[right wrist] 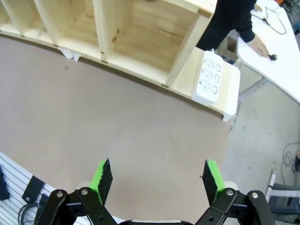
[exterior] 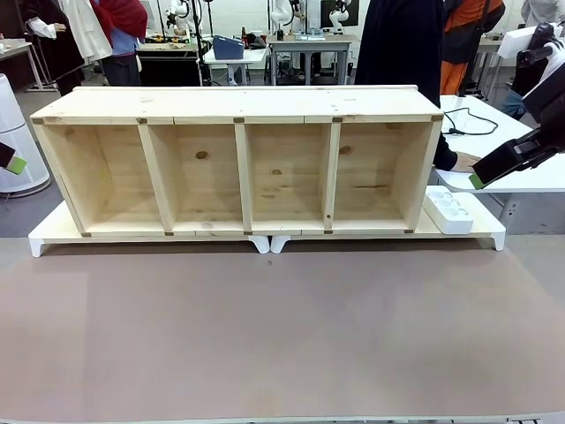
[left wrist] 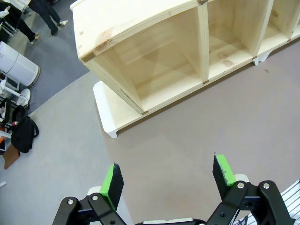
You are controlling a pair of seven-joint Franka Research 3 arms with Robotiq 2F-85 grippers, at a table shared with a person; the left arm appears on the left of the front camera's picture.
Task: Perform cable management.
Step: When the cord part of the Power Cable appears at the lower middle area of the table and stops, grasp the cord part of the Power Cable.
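Observation:
The cable (exterior: 470, 130) is a thin black cord lying in a loop on a white side table (exterior: 530, 177) beyond the shelf's right end. Its loop (right wrist: 273, 22) and small plug (right wrist: 273, 57) show in the right wrist view beside the person's hand (right wrist: 260, 47), which rests flat on that table. My right gripper (right wrist: 157, 177) is open and empty above the brown table mat; from the front it (exterior: 481, 177) hangs at the right edge near the person's hand (exterior: 461, 162). My left gripper (left wrist: 168, 176) is open and empty over the mat; its tip (exterior: 11, 161) shows at the left edge.
A long wooden shelf (exterior: 238, 119) with several open compartments lies on white boards (exterior: 40, 240) across the table's far side. A white power strip (exterior: 448, 212) sits on the board at the shelf's right end. A person in black (exterior: 406, 44) stands behind. The brown mat (exterior: 282, 336) is bare.

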